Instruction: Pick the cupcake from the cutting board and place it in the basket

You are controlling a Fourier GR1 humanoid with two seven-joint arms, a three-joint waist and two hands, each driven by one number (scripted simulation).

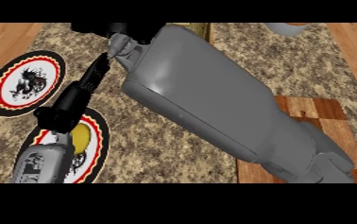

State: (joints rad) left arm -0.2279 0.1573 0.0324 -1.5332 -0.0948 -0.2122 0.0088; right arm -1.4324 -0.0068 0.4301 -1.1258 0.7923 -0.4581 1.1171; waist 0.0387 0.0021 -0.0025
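Cutting board (322,115) at right edge; right robot hand (127,30): cannot tell; left robot hand (78,93) straight-fingered, empty.

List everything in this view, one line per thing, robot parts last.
counter: one, speckled brown stone, fills the view
upper plate: one, white with a black-and-red rim, far left
lower plate: one, same pattern, lower left
yellow thing: one, on the lower plate, partly hidden
cutting board: one, checkered wood, lower right, partly under the right forearm
grey vessel: one, top right, cut off
brown thing: one, top centre, too hidden to name
cupcake: none visible
left forearm: grey, lower left
right forearm: grey, crosses the middle
left hand: black, fingers straight, over the plates
right hand: black, top edge, mostly hidden
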